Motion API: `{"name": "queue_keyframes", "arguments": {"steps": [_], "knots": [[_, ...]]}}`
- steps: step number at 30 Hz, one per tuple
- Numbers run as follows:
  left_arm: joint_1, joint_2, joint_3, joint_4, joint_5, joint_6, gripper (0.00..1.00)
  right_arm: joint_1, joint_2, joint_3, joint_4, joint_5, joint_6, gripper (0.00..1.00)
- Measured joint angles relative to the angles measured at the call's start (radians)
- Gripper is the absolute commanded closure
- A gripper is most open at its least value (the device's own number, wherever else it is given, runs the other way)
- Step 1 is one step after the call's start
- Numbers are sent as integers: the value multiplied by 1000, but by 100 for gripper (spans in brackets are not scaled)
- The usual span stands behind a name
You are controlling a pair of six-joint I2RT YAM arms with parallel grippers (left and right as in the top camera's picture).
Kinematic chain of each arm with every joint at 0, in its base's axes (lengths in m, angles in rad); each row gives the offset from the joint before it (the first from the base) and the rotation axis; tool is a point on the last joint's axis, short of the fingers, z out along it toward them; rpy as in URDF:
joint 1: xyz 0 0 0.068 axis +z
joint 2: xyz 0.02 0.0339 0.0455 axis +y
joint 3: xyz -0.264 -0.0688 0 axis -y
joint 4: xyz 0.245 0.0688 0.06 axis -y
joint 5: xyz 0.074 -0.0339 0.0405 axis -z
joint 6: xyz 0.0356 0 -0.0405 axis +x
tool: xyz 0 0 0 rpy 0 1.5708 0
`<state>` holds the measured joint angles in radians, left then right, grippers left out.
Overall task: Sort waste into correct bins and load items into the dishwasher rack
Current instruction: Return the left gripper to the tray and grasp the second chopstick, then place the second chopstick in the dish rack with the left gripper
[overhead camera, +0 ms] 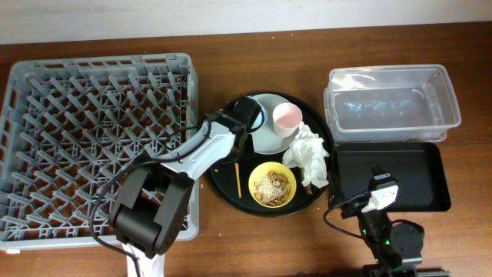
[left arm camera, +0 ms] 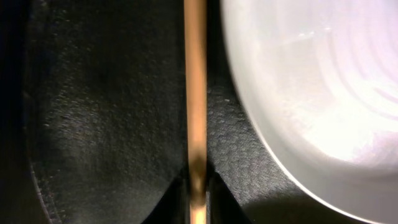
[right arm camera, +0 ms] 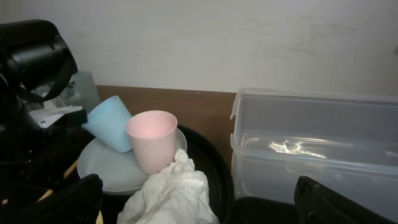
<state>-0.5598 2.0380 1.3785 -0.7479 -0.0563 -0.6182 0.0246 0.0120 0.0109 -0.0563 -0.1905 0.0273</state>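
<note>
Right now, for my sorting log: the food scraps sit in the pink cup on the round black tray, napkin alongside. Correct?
No. The overhead view shows the food scraps in the yellow bowl, not the pink cup; it is on the round black tray, napkin alongside.

Through your left wrist camera the round black tray [left arm camera: 99,124] shows a fine pebbled, leathery grain with a dull sheen. The chopstick [left arm camera: 195,93] looks like smooth bare wood, and the plate [left arm camera: 323,93] is glossy and smooth. From overhead you see that the rack [overhead camera: 23,92] is matt grey plastic, the tub [overhead camera: 392,100] clear glossy plastic and the napkin [overhead camera: 310,158] soft creased paper. The pink cup [right arm camera: 152,140] and blue cup [right arm camera: 111,124] are smooth matt plastic, and the counter [overhead camera: 254,69] is brown wood grain.
</note>
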Motion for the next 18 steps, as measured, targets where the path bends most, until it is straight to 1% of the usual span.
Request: {"name": "queue_keyframes", "arguments": {"steps": [1, 13, 18], "knots": [[0, 0, 0, 0, 0, 0, 99, 0, 0, 0, 0, 0, 0, 2], [1, -13, 0, -8, -4, 0, 99, 0, 0, 0, 0, 0, 0, 2], [1, -153, 0, -21, -5, 44, 99, 0, 0, 0, 0, 0, 0, 2]]}}
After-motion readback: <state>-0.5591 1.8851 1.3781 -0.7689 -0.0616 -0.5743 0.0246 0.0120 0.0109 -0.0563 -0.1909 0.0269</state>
